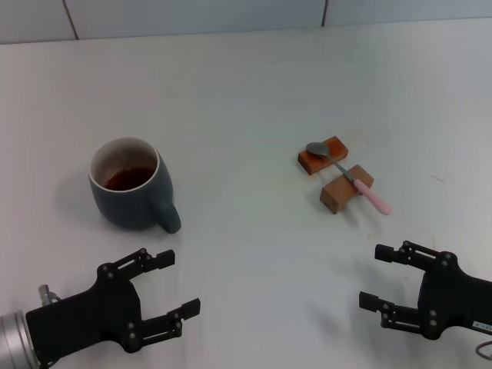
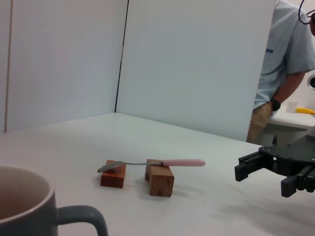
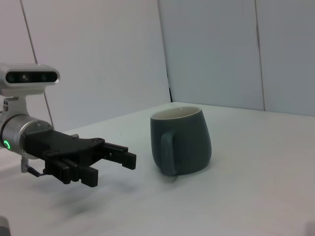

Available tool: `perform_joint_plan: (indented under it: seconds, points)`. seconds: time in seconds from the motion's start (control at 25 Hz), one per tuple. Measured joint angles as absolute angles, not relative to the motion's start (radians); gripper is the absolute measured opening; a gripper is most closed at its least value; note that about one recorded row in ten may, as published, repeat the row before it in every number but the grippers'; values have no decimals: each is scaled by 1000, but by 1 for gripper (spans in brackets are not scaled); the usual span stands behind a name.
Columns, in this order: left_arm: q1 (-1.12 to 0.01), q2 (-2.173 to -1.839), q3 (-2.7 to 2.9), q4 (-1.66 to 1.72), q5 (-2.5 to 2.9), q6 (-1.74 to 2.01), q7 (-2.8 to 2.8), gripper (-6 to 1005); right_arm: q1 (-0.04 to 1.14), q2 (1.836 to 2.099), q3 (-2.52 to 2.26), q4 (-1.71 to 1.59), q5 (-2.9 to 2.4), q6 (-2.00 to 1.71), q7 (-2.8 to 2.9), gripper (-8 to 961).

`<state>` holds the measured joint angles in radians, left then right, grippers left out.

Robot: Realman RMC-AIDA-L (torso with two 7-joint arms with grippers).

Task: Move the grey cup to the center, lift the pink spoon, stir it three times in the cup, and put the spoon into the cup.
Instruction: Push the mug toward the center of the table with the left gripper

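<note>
Left hand (image 1: 173, 286): I see fingers apart, near the grey cup (image 1: 128, 184).
Right hand (image 1: 382, 277): fingers apart, hovering.
Pink spoon (image 1: 347, 176): across two wooden blocks (image 1: 335, 176) on the counter (image 1: 246, 92).

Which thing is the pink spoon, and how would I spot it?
Start at the white table and look on the robot's right side, opposite the grey cup. There two small orange-brown blocks sit side by side. The pink spoon lies bridged across both, a slim metal bowl with a pale pink handle.
</note>
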<state>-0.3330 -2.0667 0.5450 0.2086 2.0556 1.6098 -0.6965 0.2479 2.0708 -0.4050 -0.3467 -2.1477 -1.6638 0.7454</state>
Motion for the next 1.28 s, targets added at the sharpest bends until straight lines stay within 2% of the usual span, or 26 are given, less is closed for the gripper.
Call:
perform_joint_plan:
  seconds: [0.52,0.92,1.28]
  points:
    - [-335,-2069,544,194,2052,1570,-723,741,249,2070,-405,-347,-2148,-1663,745,775]
    - [-334,-2069,540,193,2047,1568,-730,493,253,2072,-405,-347,-2147,-1663,745,774]
    - [-339,-2069,540,193,2046,1559,-735,168,253,2072,-405,-347,-2147,-1663,745,775]
